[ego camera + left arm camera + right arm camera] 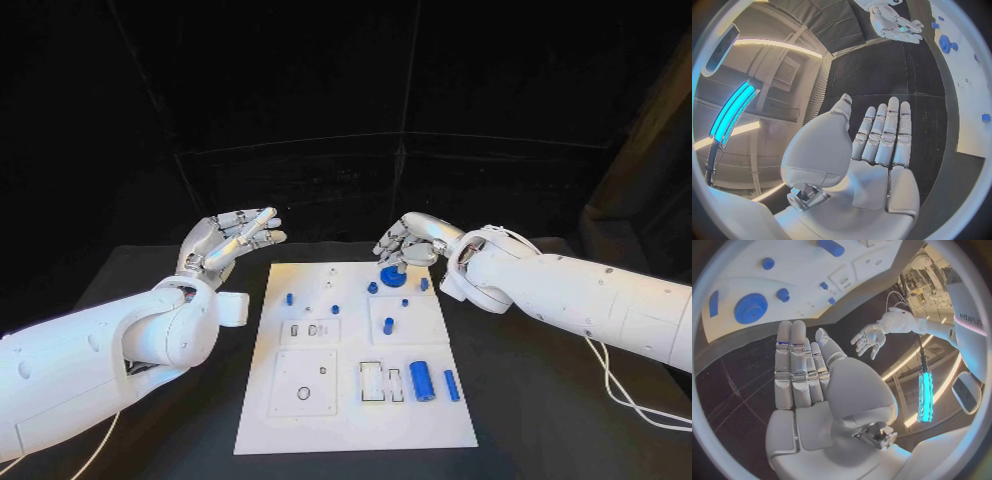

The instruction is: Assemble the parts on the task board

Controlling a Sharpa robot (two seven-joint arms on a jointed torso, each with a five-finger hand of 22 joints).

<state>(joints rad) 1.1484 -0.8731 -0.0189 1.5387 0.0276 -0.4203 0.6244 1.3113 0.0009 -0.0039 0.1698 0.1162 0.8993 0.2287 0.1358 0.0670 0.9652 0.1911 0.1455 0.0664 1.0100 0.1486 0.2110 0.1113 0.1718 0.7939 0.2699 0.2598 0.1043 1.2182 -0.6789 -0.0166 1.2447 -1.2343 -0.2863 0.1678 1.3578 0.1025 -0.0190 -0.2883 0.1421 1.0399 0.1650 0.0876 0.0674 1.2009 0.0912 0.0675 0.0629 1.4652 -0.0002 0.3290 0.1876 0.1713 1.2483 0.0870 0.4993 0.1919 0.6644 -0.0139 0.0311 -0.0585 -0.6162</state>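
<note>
Head cam: my left hand (pixel 231 238) is up beside the task board's (pixel 356 405) far left corner, fingers loose, holding nothing. My right hand (pixel 410 240) hovers at the far edge over the blue gear (pixel 391 276).

Left wrist: palm flat, fingers straight and empty.

Right wrist: same deal, empty, gear just past my fingertips (pixel 792 330).

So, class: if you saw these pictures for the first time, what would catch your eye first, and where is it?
The white task board lies mid-table, dotted with small blue parts, the blue gear near its far edge. The left hand hangs open beyond the board's far left corner; the right hand hovers open just above the gear.
</note>
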